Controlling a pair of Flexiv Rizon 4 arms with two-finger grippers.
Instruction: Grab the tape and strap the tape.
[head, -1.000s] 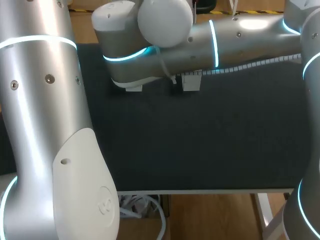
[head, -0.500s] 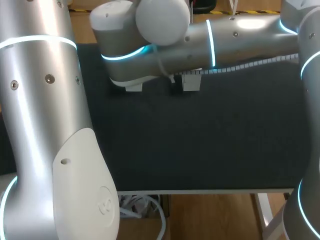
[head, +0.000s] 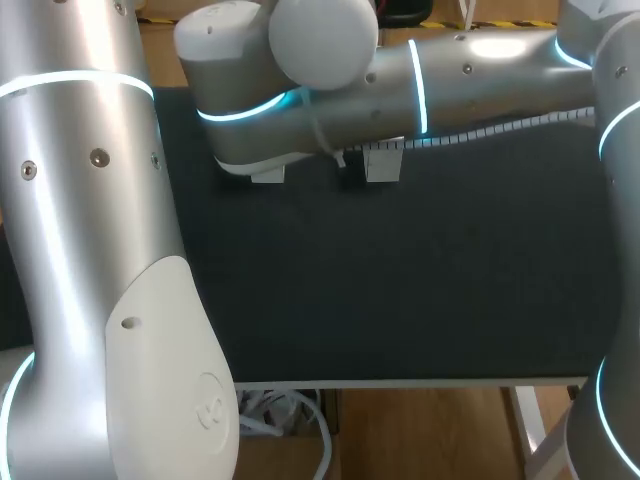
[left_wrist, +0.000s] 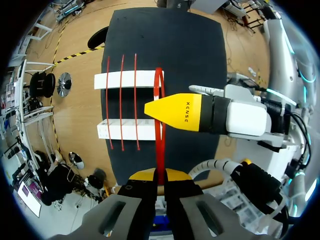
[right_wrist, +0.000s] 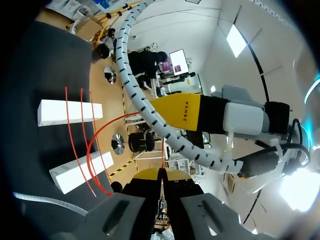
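Sliding a shade toward the counter's left edge over the last second, the right arm is the only thing that has shifted; the rest holds its place.

Starting at the left: the left arm towers over the left edge of the black counter in the head view. Its wrist camera looks straight down, and the left pincer has its yellow tips pressed together on a thin red tape. That tape runs from the tips out ahead and arcs over the two white bars.

The bars lie parallel, close to the far edge and left of the counter's middle. Three red strips lie across both bars side by side. The held tape sits just beside the last of them, toward the bars' near ends.

Further right, the right arm stretches along the far edge from the right side and hides most of the bars in the head view. One of its yellow fingers hangs high above the bars, right beside the held tape. Seen from its own wrist, the right pincer is closed as well, with a thin red line of tape running in between its tips.
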